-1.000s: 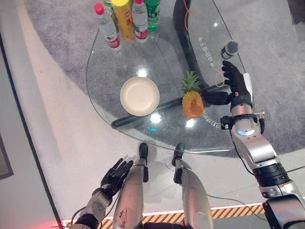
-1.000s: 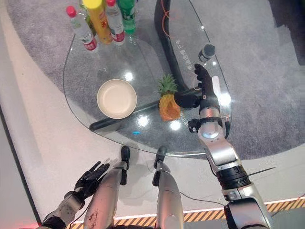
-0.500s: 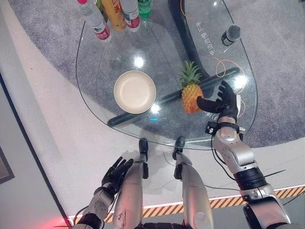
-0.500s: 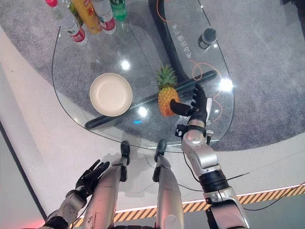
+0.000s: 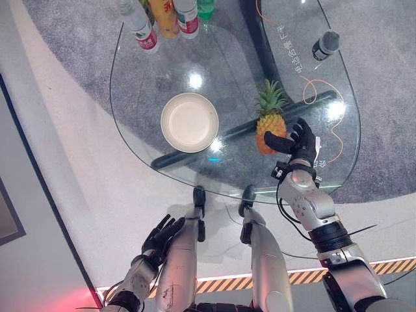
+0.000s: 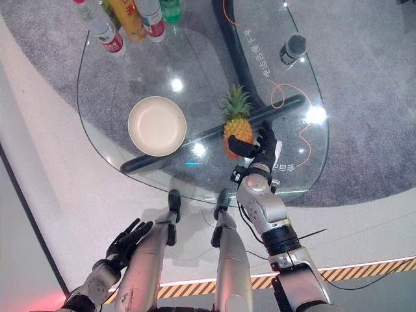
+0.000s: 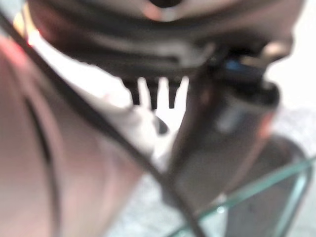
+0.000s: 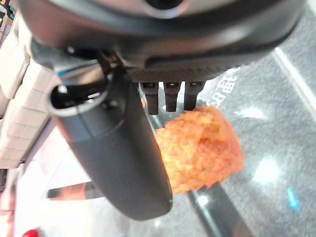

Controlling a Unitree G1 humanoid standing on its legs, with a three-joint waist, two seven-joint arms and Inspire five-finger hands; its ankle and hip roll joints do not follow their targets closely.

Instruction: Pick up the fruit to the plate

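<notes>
While lying on its side, orange pineapple (green crown), right robot hand beside

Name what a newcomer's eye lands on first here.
The orange pineapple lies on its side on the glass table, with the right hand open beside it, thumb reaching toward its base. To its left sits an empty cream plate; colourful bottles cluster at the far edge.
</notes>
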